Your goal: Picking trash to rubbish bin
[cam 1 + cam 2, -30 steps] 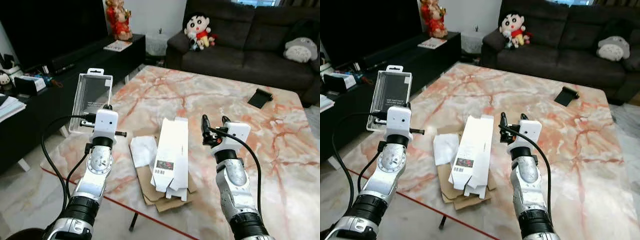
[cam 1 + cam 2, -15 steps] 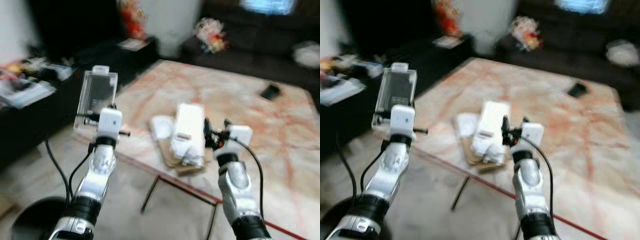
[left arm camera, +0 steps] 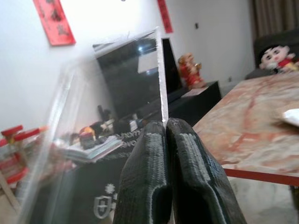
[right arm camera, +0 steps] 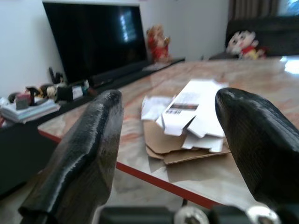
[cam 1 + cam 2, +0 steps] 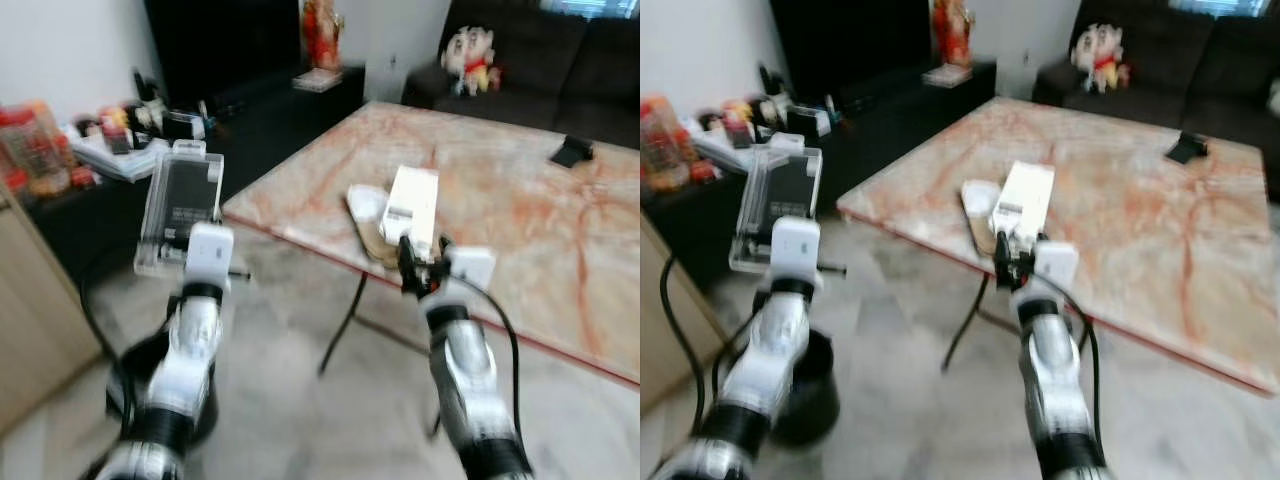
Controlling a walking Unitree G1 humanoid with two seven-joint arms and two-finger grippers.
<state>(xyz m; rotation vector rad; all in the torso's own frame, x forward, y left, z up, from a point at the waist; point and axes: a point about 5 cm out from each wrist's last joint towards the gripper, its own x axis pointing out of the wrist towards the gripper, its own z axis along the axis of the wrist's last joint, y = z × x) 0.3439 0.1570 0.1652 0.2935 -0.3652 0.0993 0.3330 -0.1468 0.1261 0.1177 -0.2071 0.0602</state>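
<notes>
i think i am carrying the clear plastic pack (image 5: 182,205) to the rubbish bin (image 5: 805,395), the dark round thing low on the floor by my left arm (it is blurry, so i am only guessing it is the bin). to do this well i should keep the pack pinched tight, walk slow, and bring it right over the bin's mouth before i let go, since a light flat pack could slip or flutter off to the side. my left gripper (image 3: 169,140) has its jaws closed on the pack's right side edge and holds it up tall in the air, off to the side of the bench (image 5: 520,200). the pack is see-through with a dark card inside. my right gripper (image 4: 168,116) has its jaws wide open with nothing in them, near the bench's edge. a white box (image 5: 411,205) and brown cardboard (image 4: 161,140) lie on the bench.
</notes>
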